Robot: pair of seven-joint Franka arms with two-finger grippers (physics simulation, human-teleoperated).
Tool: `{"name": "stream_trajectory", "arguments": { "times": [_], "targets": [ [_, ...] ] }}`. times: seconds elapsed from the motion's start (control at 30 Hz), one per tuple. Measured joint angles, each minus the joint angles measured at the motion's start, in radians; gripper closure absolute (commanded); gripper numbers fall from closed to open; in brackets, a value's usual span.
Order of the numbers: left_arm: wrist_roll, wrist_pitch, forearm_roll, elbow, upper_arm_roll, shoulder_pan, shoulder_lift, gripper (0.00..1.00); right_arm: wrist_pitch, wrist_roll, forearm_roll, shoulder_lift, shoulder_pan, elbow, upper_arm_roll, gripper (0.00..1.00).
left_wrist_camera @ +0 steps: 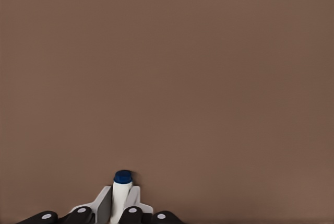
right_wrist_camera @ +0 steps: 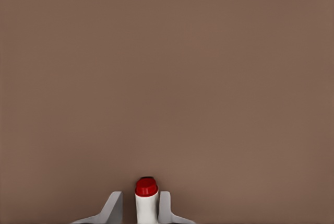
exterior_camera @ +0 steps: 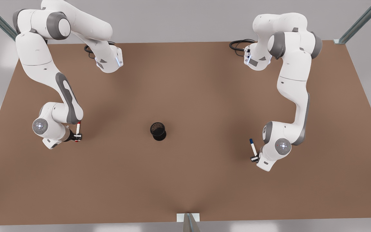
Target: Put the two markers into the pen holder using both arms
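Note:
The pen holder (exterior_camera: pixel 159 134), a small black mesh cup, stands upright in the middle of the brown table (exterior_camera: pixel 185 180). On the front view's left, my right gripper (exterior_camera: pixel 77 137) (right_wrist_camera: pixel 141 198) is around the red-capped marker (exterior_camera: pixel 78 127) (right_wrist_camera: pixel 146 195) but not yet shut on it, which points away from the wrist. On the front view's right, my left gripper (exterior_camera: pixel 254 158) (left_wrist_camera: pixel 122 203) is shut on the blue-capped marker (exterior_camera: pixel 252 147) (left_wrist_camera: pixel 122 185). Both markers are well away from the holder, one on each side of it.
Black cables (exterior_camera: pixel 238 44) lie at the arm bases along the table's far edge. Metal frame posts (exterior_camera: pixel 188 222) stand at the near edge and the far corners. Bare tabletop lies between each gripper and the holder.

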Motion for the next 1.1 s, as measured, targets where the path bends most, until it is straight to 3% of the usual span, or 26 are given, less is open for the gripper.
{"name": "stream_trajectory", "arguments": {
  "times": [0.1, 0.33, 0.43, 0.53, 0.67, 0.8, 0.9, 1.1],
  "targets": [
    [-0.001, 0.000, 0.004, 0.000, 0.000, 0.000, 0.001, 0.79, 0.005, -0.004, 0.000, 0.003, 0.000, 0.000, 0.000, 0.61],
    [0.002, -0.003, 0.010, 0.008, -0.004, -0.009, -0.028, 0.79, 0.012, -0.011, 0.001, 0.007, 0.000, -0.001, 0.000, 0.64],
    [0.020, -0.055, 0.005, 0.023, -0.013, -0.081, -0.121, 0.79, 0.016, -0.016, 0.004, 0.010, 0.000, -0.001, 0.000, 0.73],
    [0.037, -0.125, -0.019, 0.057, -0.088, -0.128, -0.213, 0.79, 0.018, -0.023, 0.008, 0.009, -0.001, -0.001, 0.000, 0.79],
    [0.092, -0.162, -0.099, 0.108, -0.231, -0.140, -0.256, 0.79, 0.017, -0.034, 0.014, -0.020, 0.000, 0.002, 0.003, 0.79],
    [0.185, 0.040, -0.181, 0.120, -0.358, -0.238, -0.163, 0.79, -0.039, -0.038, 0.018, -0.136, 0.001, 0.025, 0.053, 0.79],
    [0.258, 0.278, -0.201, 0.148, -0.369, -0.353, -0.092, 0.79, -0.137, -0.033, 0.021, -0.214, 0.000, 0.112, 0.131, 0.79],
    [0.381, 0.621, -0.221, 0.253, -0.367, -0.447, 0.044, 0.79, -0.415, 0.010, 0.022, -0.234, 0.011, 0.375, 0.281, 0.79]
  ]
}}
